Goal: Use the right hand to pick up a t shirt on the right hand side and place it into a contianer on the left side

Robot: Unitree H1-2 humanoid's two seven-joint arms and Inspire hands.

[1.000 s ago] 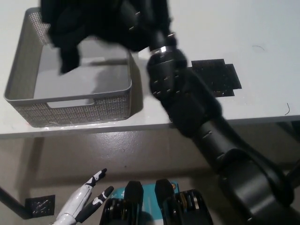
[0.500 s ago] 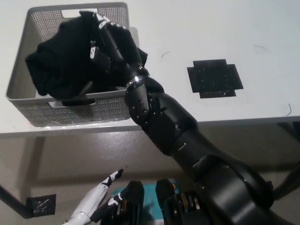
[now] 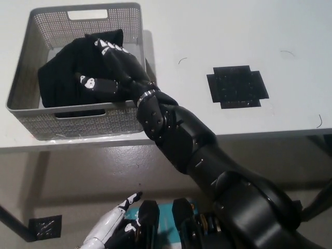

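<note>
Since the frame half a second earlier, the black t-shirt [image 3: 65, 78] has dropped from a raised bundle above the rim to lie lower inside the grey mesh container [image 3: 132, 31], and the right hand [image 3: 106, 72] has moved down with it. The right hand now sits inside the container, resting on top of the t-shirt; its fingers [image 3: 96, 85] are spread open over the cloth, but whether they grip it cannot be determined. The black right arm runs from the bottom right, crossing the container's near right corner. The container stands on the left part of the white table [image 3: 207, 31], near its front edge. A black square mat [image 3: 237, 86] lies flat on the table to the right, well apart from the container. The white left hand [image 3: 111, 228] rests at the lower left, below the table edge, fingers apart and holding nothing. No legible writing, brand or label appears on any item.
</note>
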